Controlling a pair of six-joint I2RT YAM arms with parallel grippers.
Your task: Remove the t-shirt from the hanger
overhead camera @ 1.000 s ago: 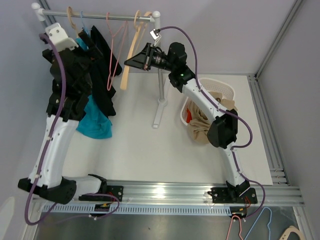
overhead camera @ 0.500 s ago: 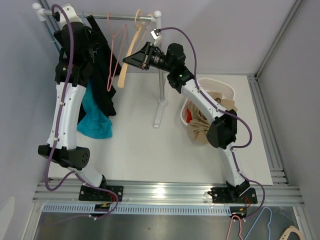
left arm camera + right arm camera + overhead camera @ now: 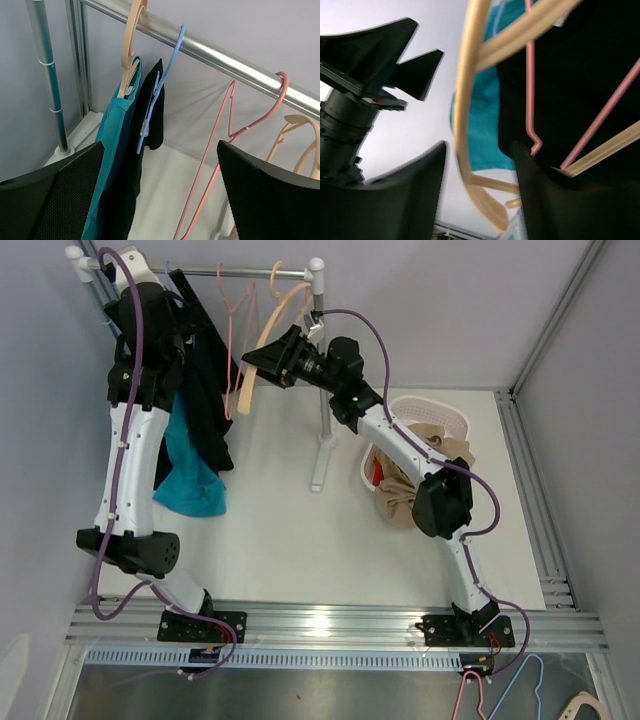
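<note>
Where the silver metal rail (image 3: 225,56) carries the teal fabric t-shirt (image 3: 190,485) and black t-shirt (image 3: 210,430) at its left end, my left gripper (image 3: 160,150) gapes empty before them; my right gripper (image 3: 479,145) stands parted around a bare beige wooden hanger (image 3: 464,100).

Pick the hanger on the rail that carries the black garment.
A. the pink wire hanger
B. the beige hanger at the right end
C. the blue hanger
C: in the left wrist view the black garment hangs from the blue hanger, beside the teal garment.
</note>
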